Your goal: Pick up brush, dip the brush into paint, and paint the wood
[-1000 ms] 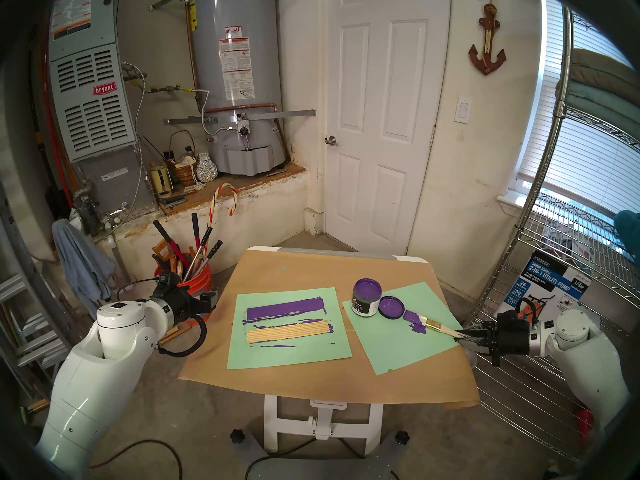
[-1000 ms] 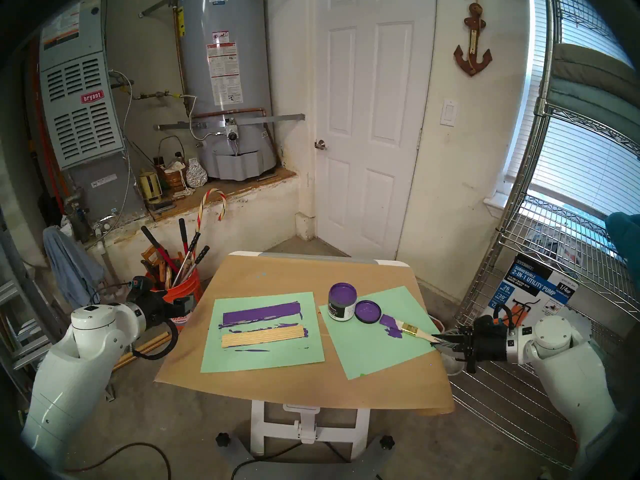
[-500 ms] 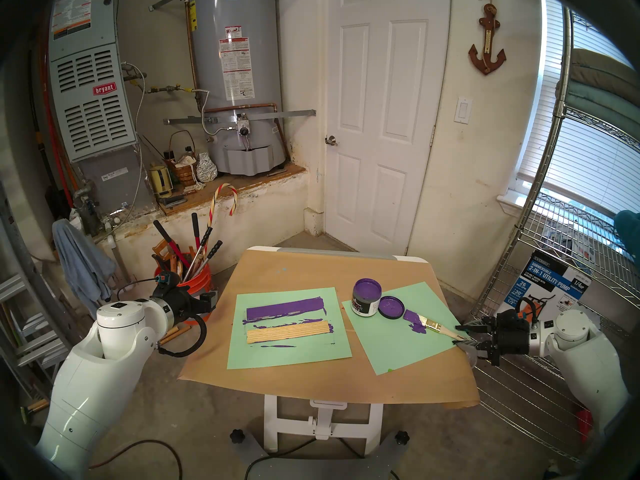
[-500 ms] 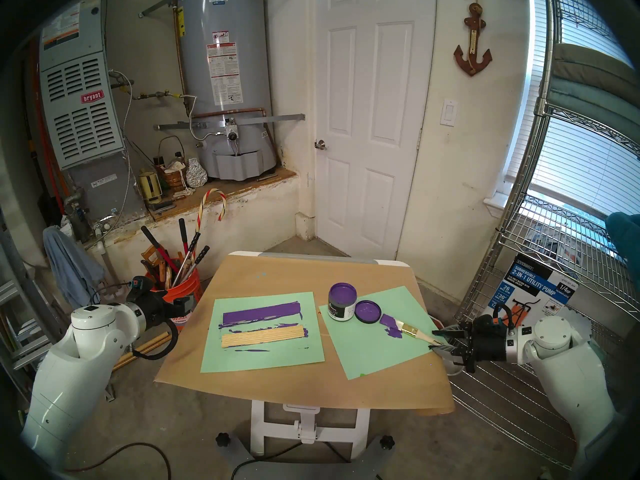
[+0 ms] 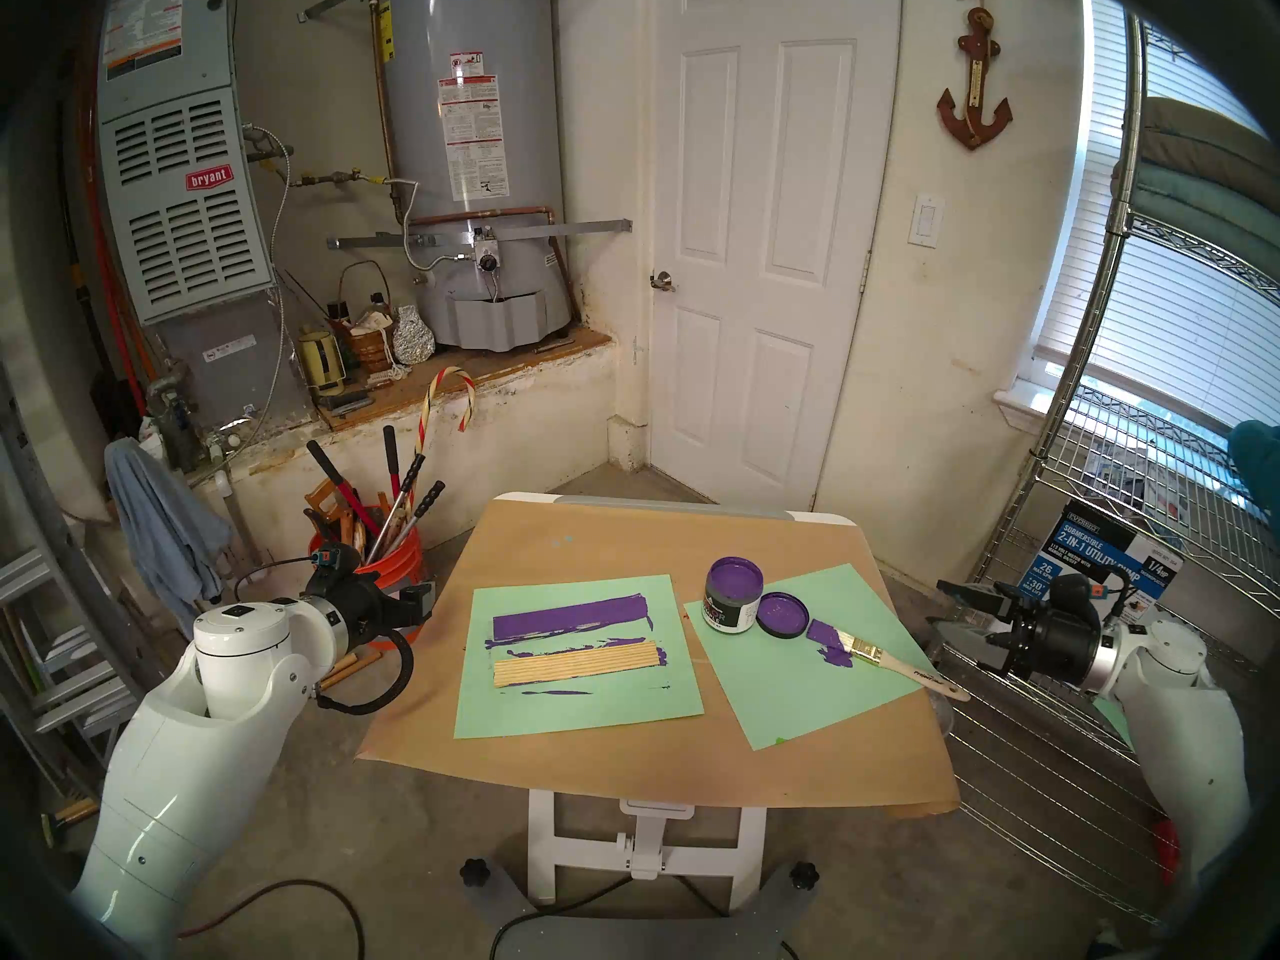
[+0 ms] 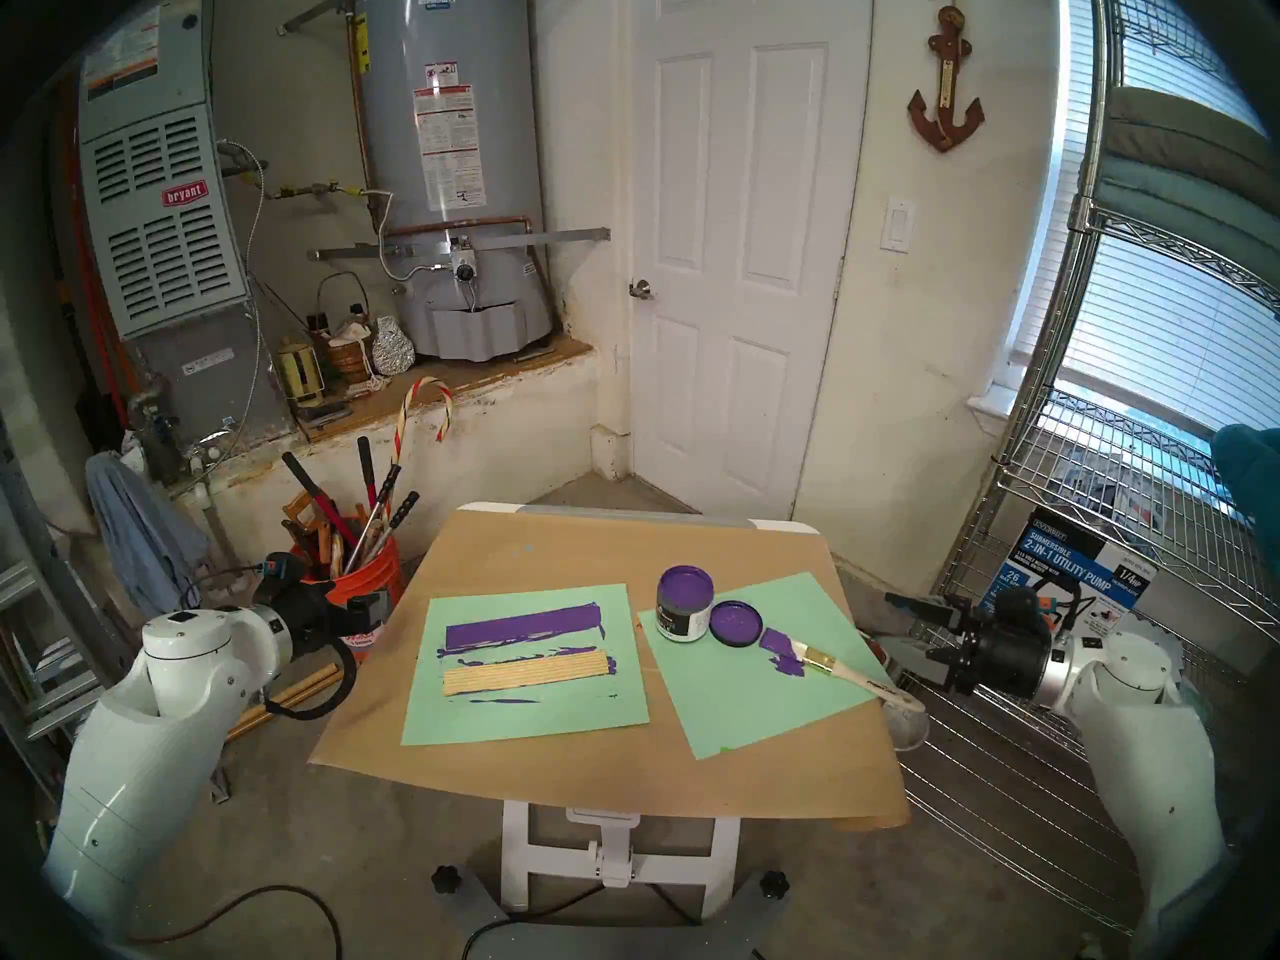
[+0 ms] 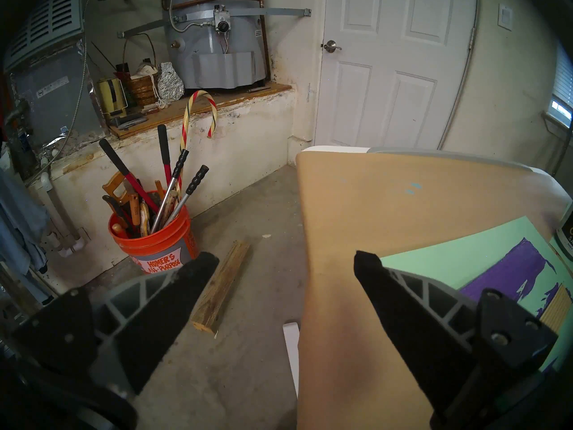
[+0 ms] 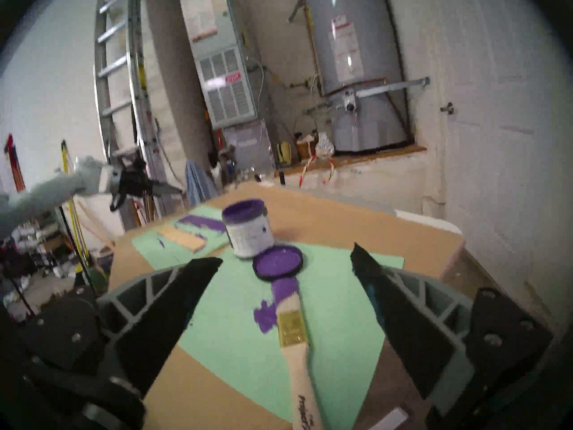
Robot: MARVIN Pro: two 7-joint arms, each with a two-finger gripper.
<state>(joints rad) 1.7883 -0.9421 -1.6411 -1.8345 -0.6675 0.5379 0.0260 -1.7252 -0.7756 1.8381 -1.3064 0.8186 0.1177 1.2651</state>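
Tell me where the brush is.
In the head view, the brush lies on the right green sheet, bristles beside the purple-smeared lid, handle overhanging the table's right edge.

Brush point(image 5: 893, 663) lies flat on the right green sheet point(image 5: 796, 681), bristles just beside the lid point(image 5: 783, 614), handle end past the sheet's edge. Paint point(image 5: 733, 594) jar open, touching the lid. Wood point(image 5: 576, 665) on the left green sheet point(image 5: 575, 723), face pale tan. Right hand point(image 5: 947, 616) spread wide, off the surface point(image 5: 623, 543), clear of the brush. Left hand point(image 5: 422, 602) hangs beside the surface's left edge.
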